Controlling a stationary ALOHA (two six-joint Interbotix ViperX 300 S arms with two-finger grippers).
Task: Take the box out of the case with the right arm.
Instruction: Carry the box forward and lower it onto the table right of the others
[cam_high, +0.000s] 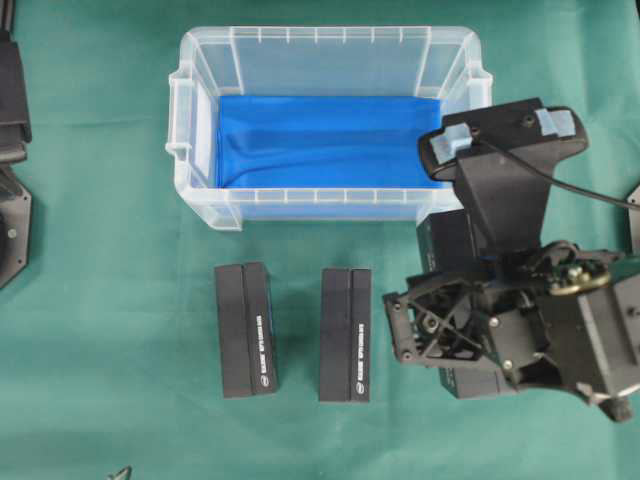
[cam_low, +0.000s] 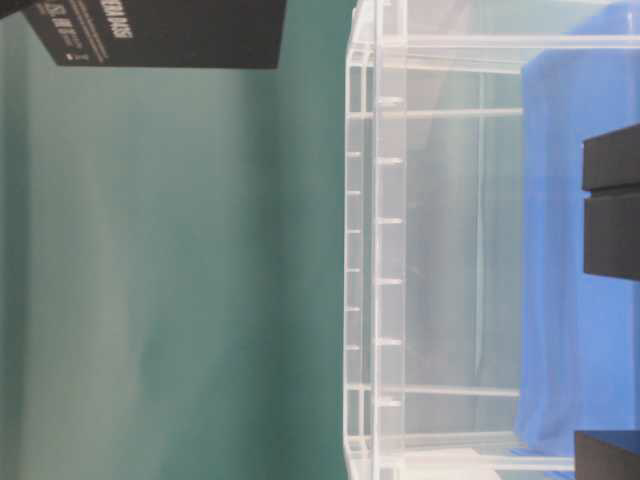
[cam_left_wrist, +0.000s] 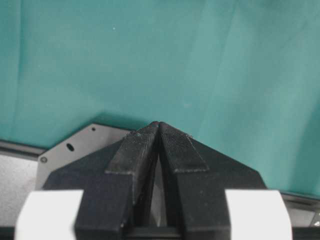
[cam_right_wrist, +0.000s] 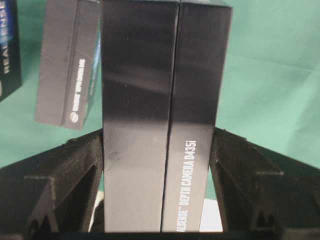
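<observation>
Between the right gripper's (cam_right_wrist: 159, 150) fingers (cam_right_wrist: 75, 170) a black box (cam_right_wrist: 165, 115) stands clamped — the jaws are spread wide, each pad pressed flat on a long side, with the printed face toward the camera. In the overhead view this gripper (cam_high: 425, 335) sits at about four o'clock from the case (cam_high: 200, 150), outside it, and the held box (cam_high: 452, 245) is mostly hidden under the arm. The case's blue floor shows no box; two others (cam_high: 246, 330) (cam_high: 345, 335) lie on the green cloth (cam_high: 100, 300) at six o'clock from it. The risk now is a slip or a tilt — smooth card, a narrow grip — if the box is let go too high. The left gripper (cam_left_wrist: 159, 131) rests pinched closed, holding nothing.
</observation>
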